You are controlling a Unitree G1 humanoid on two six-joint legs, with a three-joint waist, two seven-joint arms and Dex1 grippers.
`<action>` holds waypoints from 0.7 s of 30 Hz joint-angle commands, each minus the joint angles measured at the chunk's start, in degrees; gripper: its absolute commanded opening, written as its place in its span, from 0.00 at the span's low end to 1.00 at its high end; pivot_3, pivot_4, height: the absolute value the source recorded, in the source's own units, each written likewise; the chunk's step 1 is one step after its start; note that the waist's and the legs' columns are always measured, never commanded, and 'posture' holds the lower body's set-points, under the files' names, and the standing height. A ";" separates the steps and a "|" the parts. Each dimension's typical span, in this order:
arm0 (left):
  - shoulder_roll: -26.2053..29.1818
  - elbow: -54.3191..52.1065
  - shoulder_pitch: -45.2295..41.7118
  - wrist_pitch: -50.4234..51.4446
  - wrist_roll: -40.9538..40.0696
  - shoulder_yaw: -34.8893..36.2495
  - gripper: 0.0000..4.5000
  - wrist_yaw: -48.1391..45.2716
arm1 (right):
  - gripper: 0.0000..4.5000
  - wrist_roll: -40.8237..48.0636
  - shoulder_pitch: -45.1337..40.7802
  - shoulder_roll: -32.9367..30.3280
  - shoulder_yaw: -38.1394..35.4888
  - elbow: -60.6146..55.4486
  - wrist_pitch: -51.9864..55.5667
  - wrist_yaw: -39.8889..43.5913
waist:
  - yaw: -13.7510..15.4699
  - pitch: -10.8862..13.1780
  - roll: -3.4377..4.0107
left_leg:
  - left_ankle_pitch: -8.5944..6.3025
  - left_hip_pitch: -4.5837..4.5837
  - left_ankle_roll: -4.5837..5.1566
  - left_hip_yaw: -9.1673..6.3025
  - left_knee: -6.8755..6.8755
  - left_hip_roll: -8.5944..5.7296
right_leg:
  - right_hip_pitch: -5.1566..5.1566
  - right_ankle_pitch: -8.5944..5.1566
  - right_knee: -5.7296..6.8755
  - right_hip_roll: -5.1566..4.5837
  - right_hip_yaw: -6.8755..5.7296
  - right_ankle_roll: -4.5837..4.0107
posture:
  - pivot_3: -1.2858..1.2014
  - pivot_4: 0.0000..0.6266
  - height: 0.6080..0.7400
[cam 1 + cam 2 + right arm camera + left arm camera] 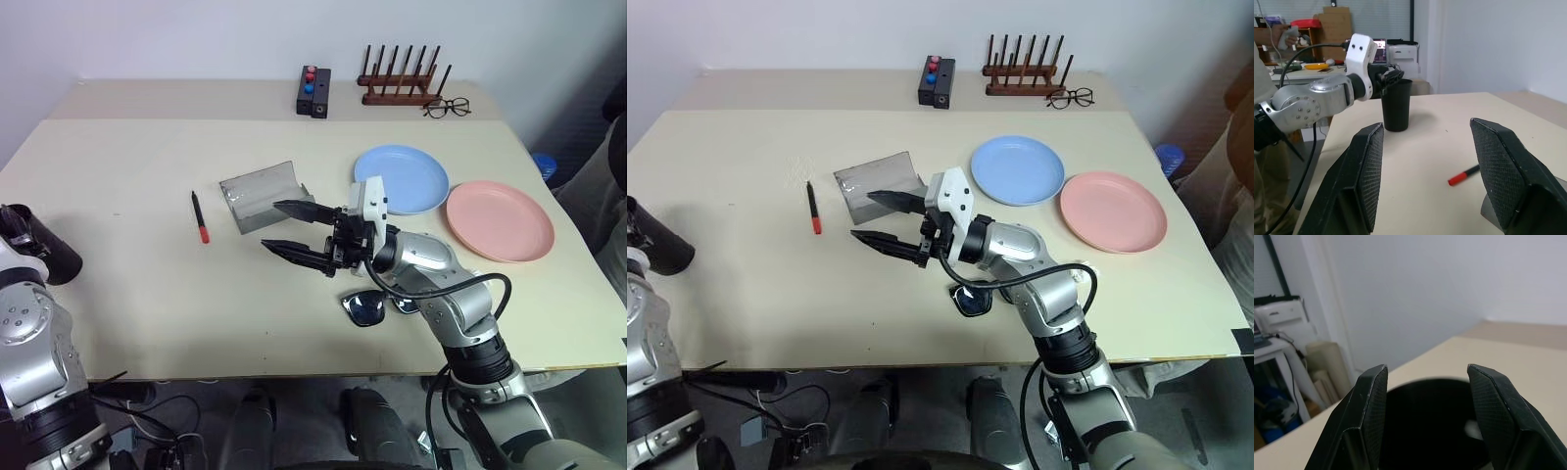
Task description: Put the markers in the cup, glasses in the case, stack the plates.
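Cream-coloured table spreads out under my arms, with a white wall behind it.

My left gripper is at the cup, far off to my left side near the table edge. One finger is on each side of the dark rim. I cannot tell if the fingers press on it.

My right gripper hangs over the middle of the table. Its two black fingers are wide apart and hold nothing. It points to my left, toward the marker with the red cap, which lies flat a little way past the fingertips.

Just behind my right gripper sits the grey case, lying open. The sunglasses rest on the table under my right arm, partly hidden by it.

To the right of that gripper is the blue plate, and the pink plate is beside it. They are not stacked.

At the far edge stand a black box with red and blue buttons, a wooden rack, and thin eyeglasses.

I see no writing I can read.
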 commanded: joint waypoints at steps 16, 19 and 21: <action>7.41 -7.40 -17.80 30.73 -7.56 -16.24 0.71 -8.75 | 0.63 0.28 -0.89 0.18 -0.98 -0.97 -0.78 -0.30 | 0.39 0.00 0.00 | 0.00 -0.03 0.00 0.00 -0.02 -0.02 | 0.15 0.05 -0.32 -0.01 -0.02 -0.01 | 0.52 0.24 0.99; 5.23 -7.91 -21.04 41.38 -6.28 -22.94 0.98 -7.11 | 0.63 -0.02 -1.07 0.01 -1.22 -0.63 -0.99 -0.49 | 0.01 0.01 0.01 | -0.01 -0.03 0.03 -0.01 -0.06 -0.02 | 0.16 0.08 -0.35 0.00 -0.02 0.03 | 0.52 0.24 0.99; 1.77 -7.05 -23.25 47.83 -5.00 -25.15 0.99 -4.22 | 0.63 -0.16 -0.96 -0.25 -1.36 -0.70 -1.00 -0.72 | -0.08 0.01 0.01 | -0.02 -0.05 0.04 -0.02 -0.09 -0.01 | 0.13 0.14 -0.35 0.02 -0.03 0.17 | 0.52 0.24 0.99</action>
